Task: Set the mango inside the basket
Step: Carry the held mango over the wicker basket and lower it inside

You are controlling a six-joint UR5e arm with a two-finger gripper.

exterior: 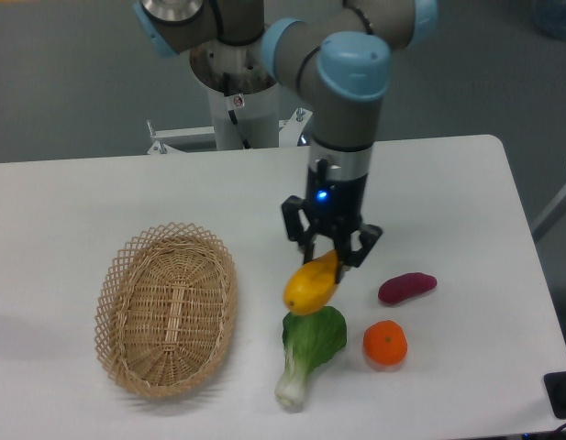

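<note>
The mango point(311, 283) is a yellow-orange oval fruit, tilted, held by its upper right end. My gripper point(329, 258) is shut on the mango and holds it well above the table, over the top of a green vegetable. The basket point(167, 308) is a light tan oval wicker basket with a lacy rim. It lies empty on the table to the left of the mango, about a hand's width away.
A green leafy bok choy point(307, 352) lies directly under the mango. A round orange tangerine point(385, 343) sits to its right. A purple sweet potato point(406, 287) lies right of the gripper. The table's front edge is near the bok choy.
</note>
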